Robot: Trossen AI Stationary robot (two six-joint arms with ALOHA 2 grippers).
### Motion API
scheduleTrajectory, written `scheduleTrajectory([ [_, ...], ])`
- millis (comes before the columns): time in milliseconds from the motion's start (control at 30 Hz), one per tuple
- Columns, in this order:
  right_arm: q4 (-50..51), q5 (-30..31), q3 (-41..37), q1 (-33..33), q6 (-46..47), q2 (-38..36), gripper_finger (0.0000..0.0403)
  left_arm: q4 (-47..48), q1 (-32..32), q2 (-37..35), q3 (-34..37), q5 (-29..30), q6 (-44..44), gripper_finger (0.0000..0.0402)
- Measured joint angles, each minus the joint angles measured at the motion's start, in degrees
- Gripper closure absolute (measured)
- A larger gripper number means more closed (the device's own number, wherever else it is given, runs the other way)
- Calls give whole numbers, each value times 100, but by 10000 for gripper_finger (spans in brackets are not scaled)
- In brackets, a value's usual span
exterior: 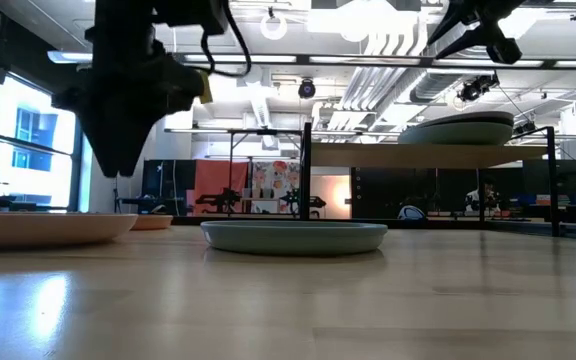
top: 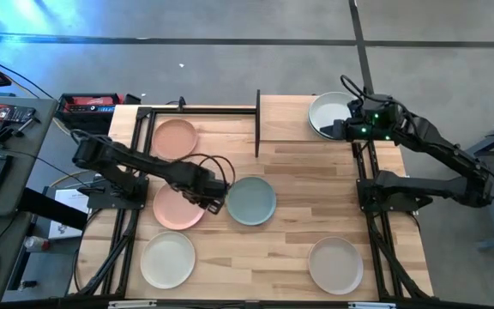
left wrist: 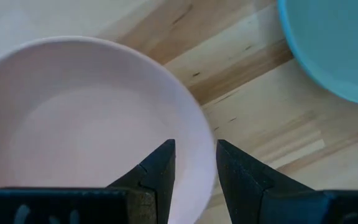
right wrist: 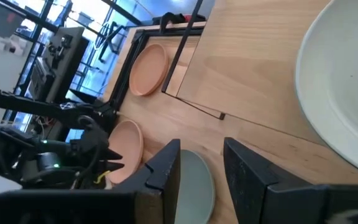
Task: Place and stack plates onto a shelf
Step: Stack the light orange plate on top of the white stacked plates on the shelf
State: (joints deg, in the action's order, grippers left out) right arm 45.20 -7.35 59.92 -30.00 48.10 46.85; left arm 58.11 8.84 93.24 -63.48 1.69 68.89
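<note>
Left gripper (left wrist: 194, 163) above pink plate (left wrist: 73, 124) rim

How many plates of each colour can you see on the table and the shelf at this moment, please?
Pink plates: 2, the far pink plate and the near pink plate under the left gripper
Blue-green plate: 1
Cream plate: 1
Beige plate: 1
Plates on the shelf, by the right gripper: 2
Total: 7

bare wood between blue-green plate (top: 251, 200) and shelf (top: 303, 118), beige plate (top: 335, 264) well clear
</note>
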Motion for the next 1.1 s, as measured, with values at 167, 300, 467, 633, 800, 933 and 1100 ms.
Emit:
scheduleTrajectory([
  [167,3,0,0,90,-67,0,300,-415,27,330,-2,2,49,296],
  [300,5,2,0,164,-82,0,300,-584,27,563,-2,33,103,296],
  [467,65,3,0,243,-71,0,300,-545,27,805,-4,42,247,296],
  [633,95,4,0,328,-69,2,300,-551,54,1019,-7,44,271,296],
  [800,93,7,0,399,-81,1,300,-541,83,1209,-6,44,292,296],
  [933,93,9,0,431,-82,0,300,-540,115,1286,-7,28,96,311],
  [1100,91,20,0,431,-77,1,300,-504,197,1277,-9,19,-226,352],
])
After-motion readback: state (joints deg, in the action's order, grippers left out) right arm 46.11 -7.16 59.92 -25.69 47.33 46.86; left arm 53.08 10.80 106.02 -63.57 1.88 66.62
